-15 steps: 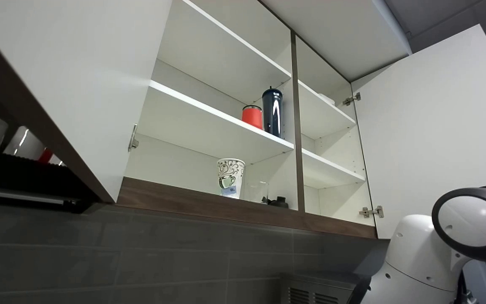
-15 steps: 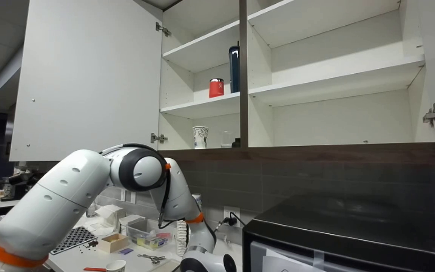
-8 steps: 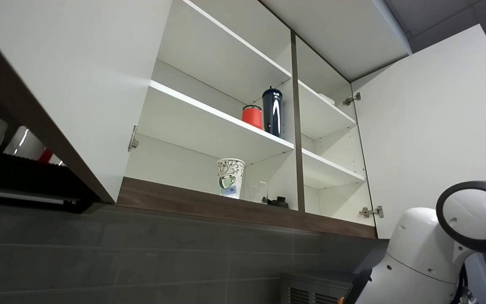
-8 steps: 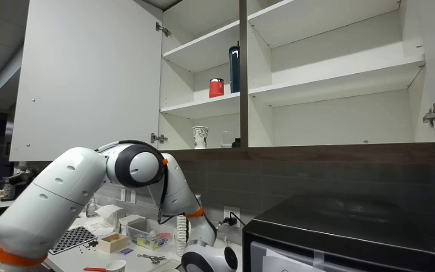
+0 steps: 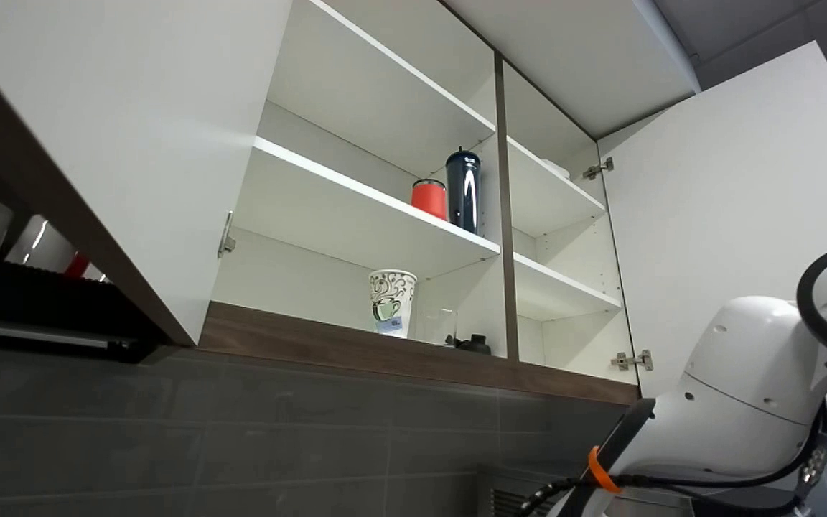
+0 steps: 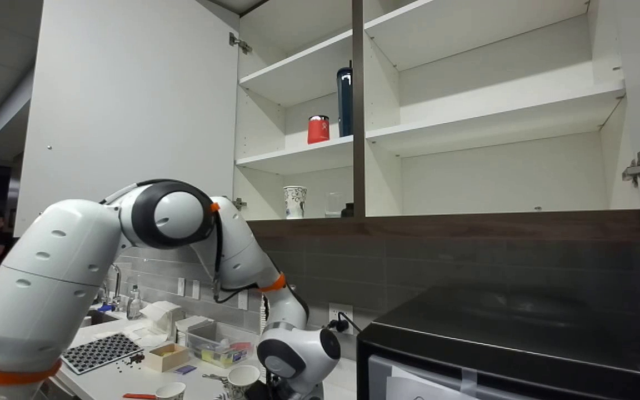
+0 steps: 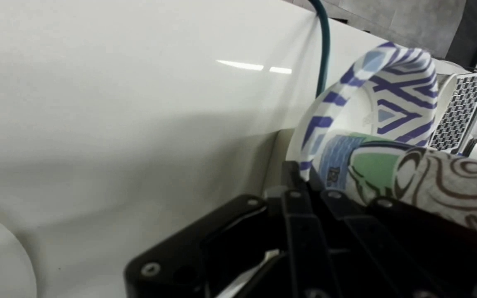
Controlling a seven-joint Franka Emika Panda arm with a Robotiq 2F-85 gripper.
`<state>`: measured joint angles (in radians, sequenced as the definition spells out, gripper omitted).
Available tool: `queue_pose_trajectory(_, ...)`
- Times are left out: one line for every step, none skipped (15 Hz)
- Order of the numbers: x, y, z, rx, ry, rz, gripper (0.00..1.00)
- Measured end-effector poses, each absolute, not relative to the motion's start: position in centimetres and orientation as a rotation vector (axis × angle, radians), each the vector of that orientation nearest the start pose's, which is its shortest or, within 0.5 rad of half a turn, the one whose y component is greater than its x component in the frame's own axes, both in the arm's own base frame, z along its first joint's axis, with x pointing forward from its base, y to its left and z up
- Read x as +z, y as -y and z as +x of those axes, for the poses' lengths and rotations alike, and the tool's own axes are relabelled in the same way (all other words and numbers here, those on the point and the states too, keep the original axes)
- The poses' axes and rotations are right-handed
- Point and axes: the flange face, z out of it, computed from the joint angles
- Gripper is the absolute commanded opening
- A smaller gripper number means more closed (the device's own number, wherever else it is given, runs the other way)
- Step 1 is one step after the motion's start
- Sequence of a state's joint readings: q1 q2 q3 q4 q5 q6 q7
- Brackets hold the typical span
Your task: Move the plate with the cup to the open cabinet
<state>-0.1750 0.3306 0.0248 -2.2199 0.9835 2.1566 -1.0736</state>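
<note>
The plate (image 7: 404, 91), white with purple and blue stripes, is tilted in the wrist view. My gripper (image 7: 303, 176) is shut on its rim. The cup (image 7: 375, 165), white paper with brown swirls and a green cup print, stands on the plate; its top is cut off. In an exterior view the cup (image 6: 244, 378) shows low beside the black gripper (image 6: 261, 390), above the counter; the plate is mostly cut off there. The cabinet (image 5: 377, 195) stands open above, its shelves and brown bottom edge also in an exterior view (image 6: 492, 225).
In the cabinet stand a red cup (image 6: 318, 129), a dark blue bottle (image 5: 464, 190) and a patterned paper cup (image 5: 392, 303). Open doors (image 6: 131, 111) flank it. A black appliance (image 6: 498, 328) stands below. A clear bin (image 6: 220, 350) and another cup (image 6: 171, 390) are on the counter.
The arm has risen. The held cup has come up into view at the bottom. The cabinet and its contents have not moved.
</note>
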Motion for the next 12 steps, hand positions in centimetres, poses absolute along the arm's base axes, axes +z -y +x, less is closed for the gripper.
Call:
queue_pose_trajectory(22.1,4.0,51.4,-0.138,0.218,-2.358,0.03)
queue_pose_trajectory(22.8,3.6,51.2,-0.142,0.217,-2.360,0.03)
queue_pose_trajectory(23.3,3.4,50.9,-0.143,0.217,-2.361,0.03)
queue_pose_trajectory(23.5,3.3,50.7,-0.143,0.217,-2.361,0.03)
queue_pose_trajectory(23.4,3.4,50.5,-0.141,0.216,-2.361,0.03)
queue_pose_trajectory(23.3,3.4,50.4,-0.139,0.213,-2.362,0.03)
queue_pose_trajectory(23.3,3.5,50.4,-0.138,0.210,-2.362,0.01)
queue_pose_trajectory(23.3,3.5,50.4,-0.137,0.209,-2.362,0.01)
queue_pose_trajectory(23.3,3.5,50.4,-0.140,0.210,-2.362,0.01)
queue_pose_trajectory(23.6,3.5,50.6,-0.149,0.211,-2.361,0.01)
queue_pose_trajectory(24.2,3.4,50.8,-0.164,0.215,-2.361,0.01)
queue_pose_trajectory(25.1,3.3,50.9,-0.183,0.222,-2.363,0.01)
